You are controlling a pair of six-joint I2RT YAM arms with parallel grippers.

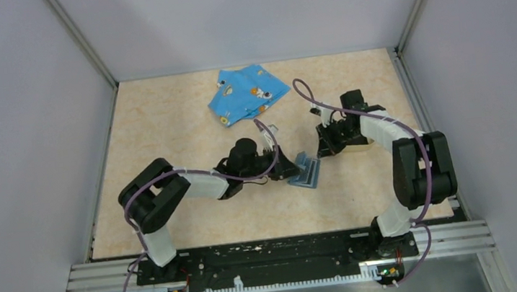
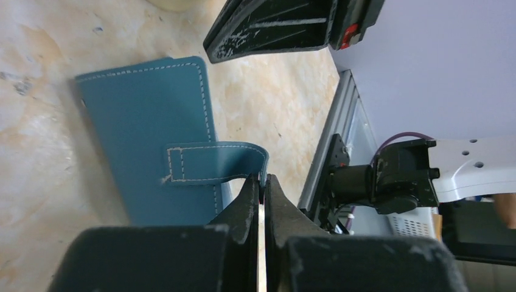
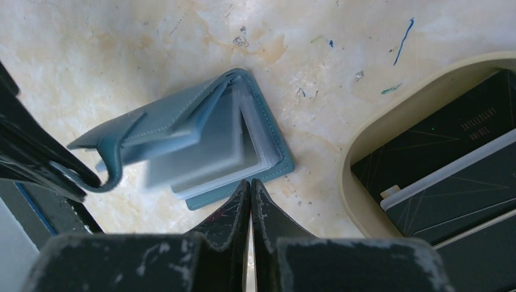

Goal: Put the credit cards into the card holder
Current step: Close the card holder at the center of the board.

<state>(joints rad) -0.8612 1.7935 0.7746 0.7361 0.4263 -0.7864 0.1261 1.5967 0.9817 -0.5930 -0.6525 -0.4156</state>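
Note:
The teal card holder (image 1: 307,172) lies on the table between the arms. My left gripper (image 2: 263,184) is shut on its strap tab (image 2: 219,161) and lifts one cover, so the holder (image 3: 261,121) stands partly open with clear sleeves (image 3: 207,146) showing. In the top view the left gripper (image 1: 288,168) is at the holder's left edge. My right gripper (image 3: 250,184) is shut and empty, its tips just by the holder's near edge. Black credit cards (image 3: 444,140) lie in a tan oval tray (image 3: 359,158) to its right.
A bright blue cartoon-print cloth (image 1: 246,93) lies at the back middle of the table. In the top view the right gripper (image 1: 329,142) and its arm cover the tray. Grey walls close in the table on three sides.

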